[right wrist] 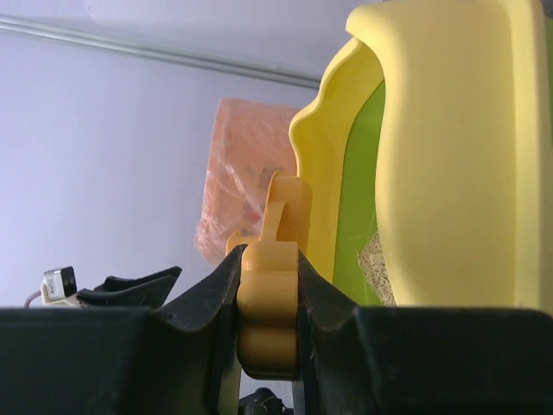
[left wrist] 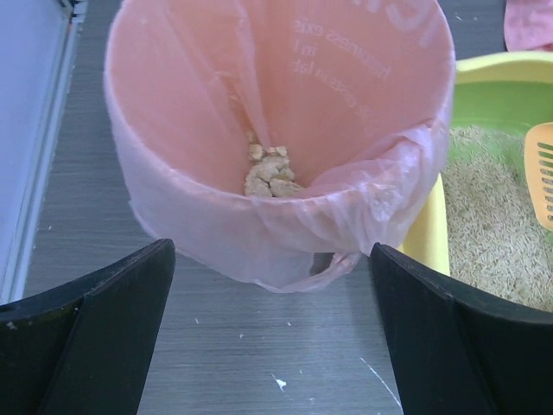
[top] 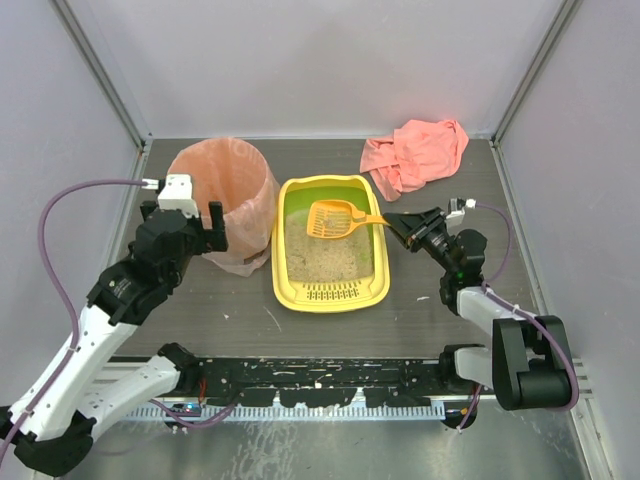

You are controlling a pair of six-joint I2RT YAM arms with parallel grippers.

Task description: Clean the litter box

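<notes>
The right pincer (top: 393, 221) clamps the scoop (top: 331, 219) handle over the litter box (top: 279, 262) rim; left pincer (top: 188, 222) gapes wide beside the bin (top: 226, 186).

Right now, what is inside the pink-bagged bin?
In the left wrist view, a small heap of tan clumps lies at the bottom of the pink-bagged bin. The bag's folds cover the rest of the bottom; anything beneath is hidden.

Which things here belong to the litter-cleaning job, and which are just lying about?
In use: shallow yellow plastic litter box; small orange slotted plastic scoop, gripped by the right gripper; round pink-bagged bin holding clumps.
Lying about: crumpled pink cloth.
</notes>
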